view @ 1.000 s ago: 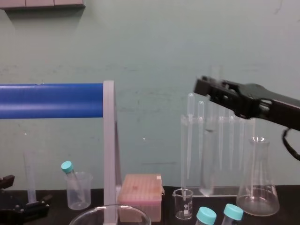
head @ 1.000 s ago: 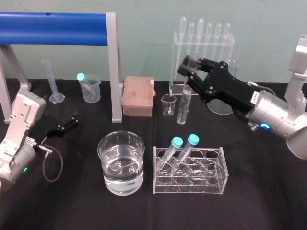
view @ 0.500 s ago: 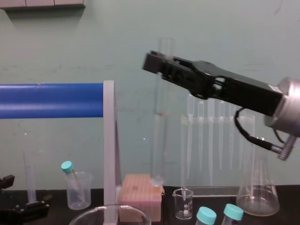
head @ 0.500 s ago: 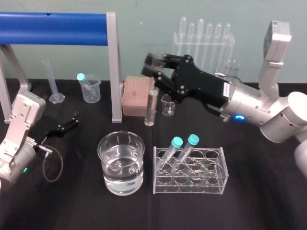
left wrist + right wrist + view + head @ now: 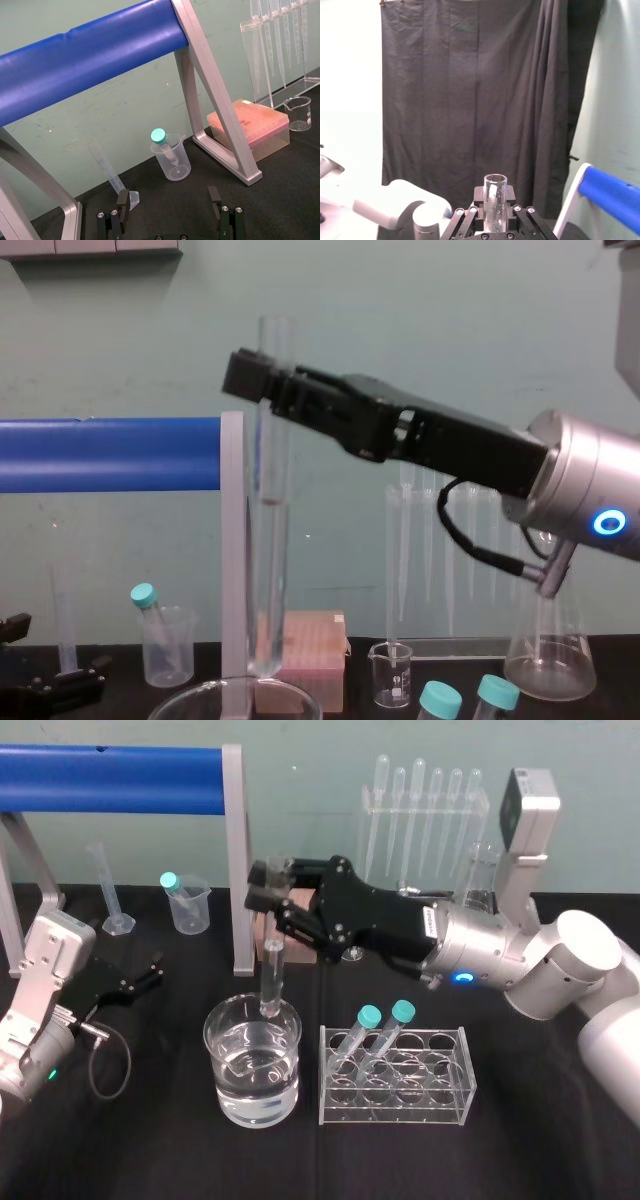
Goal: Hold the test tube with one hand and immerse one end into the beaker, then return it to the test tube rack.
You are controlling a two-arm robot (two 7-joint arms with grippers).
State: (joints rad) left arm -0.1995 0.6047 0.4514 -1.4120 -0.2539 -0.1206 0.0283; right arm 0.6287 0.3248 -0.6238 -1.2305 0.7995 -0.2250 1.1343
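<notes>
Pinching the test tube (image 5: 270,975) near its mouth, our right end effector (image 5: 272,892) holds it upright, lower end just above the beaker (image 5: 213,1038) rim. We should descend vertically, centred within the rim (glass chips on contact), with a firm grip. Our left end effector (image 5: 137,982) lies parked on the table (image 5: 520,1140), fingers spread.

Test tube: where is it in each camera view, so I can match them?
Head view: test tube centre, upright in the right hand, lower end over the beaker.
Chest view: test tube tall, left of centre.
Right wrist view: test tube, open mouth seen, clamped in the right hand.
Left wrist view: parked left hand faces the blue bar.
Shared landmark: blue bar, in all four.
</notes>
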